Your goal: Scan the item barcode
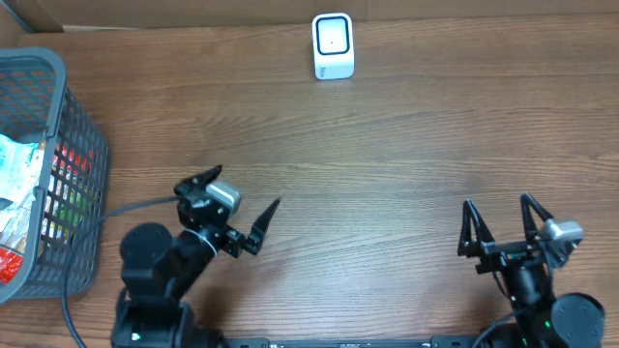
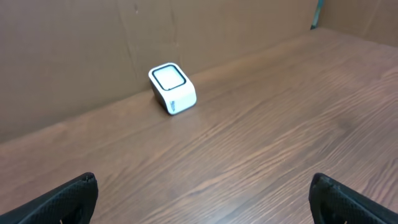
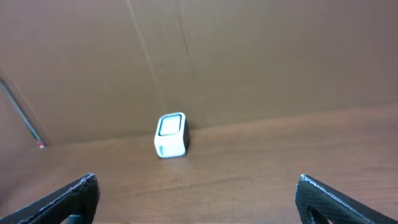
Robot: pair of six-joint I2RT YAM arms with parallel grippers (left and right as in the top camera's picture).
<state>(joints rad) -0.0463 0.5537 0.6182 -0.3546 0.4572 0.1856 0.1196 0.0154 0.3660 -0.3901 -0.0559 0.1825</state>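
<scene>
Grey basket (image 1: 82, 126), table's (image 1: 387, 145) left edge: jumbled packets (image 1: 19, 164). Wide open, empty: left gripper (image 1: 248, 186) & right gripper (image 1: 496, 200). Risk: grabbing two pkts, or barcode turned away from scanner (image 1: 333, 45) at far edge.

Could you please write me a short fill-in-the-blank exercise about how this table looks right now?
1. The grey basket sits on the ____ side of the table.
2. The packaged items lie ____ it.
3. The white scanner stands at the ____ edge, away from both arms.
4. The left gripper and the right gripper are both ____ and hold nothing.
Missing words: left; inside; far; open.
</scene>
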